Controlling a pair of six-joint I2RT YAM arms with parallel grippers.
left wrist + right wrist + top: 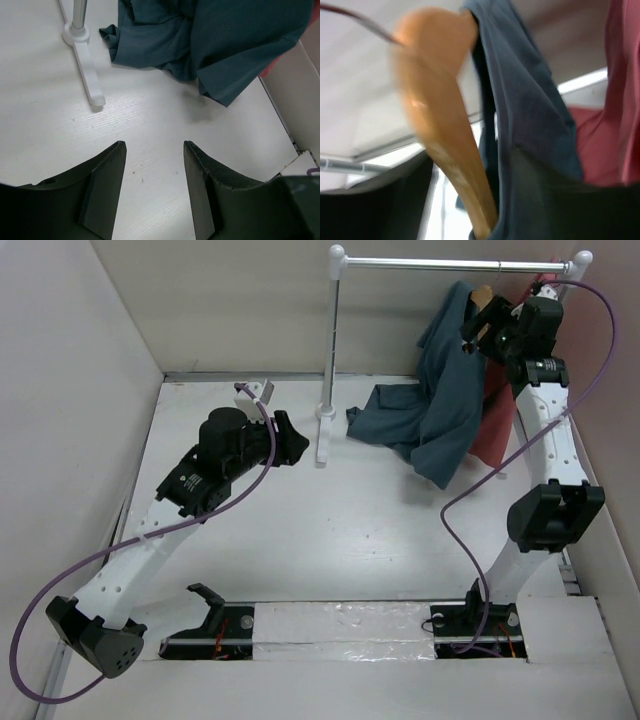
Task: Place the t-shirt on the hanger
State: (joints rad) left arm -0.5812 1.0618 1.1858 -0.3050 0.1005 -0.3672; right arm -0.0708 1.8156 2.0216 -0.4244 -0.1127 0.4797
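At one o'clock the t-shirt drapes on one side of the wooden hanger, between the parted jaws of the right gripper. With nothing holding it, I think it may slide off. The left gripper, apart and empty at eleven o'clock, is too far to help.

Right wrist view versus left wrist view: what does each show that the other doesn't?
Only the right wrist view shows the wooden hanger and its metal hook, up close. Only the left wrist view shows the rail's white foot on the table and the left tool, open and empty. Both show the t-shirt and some of the coral-red garment.
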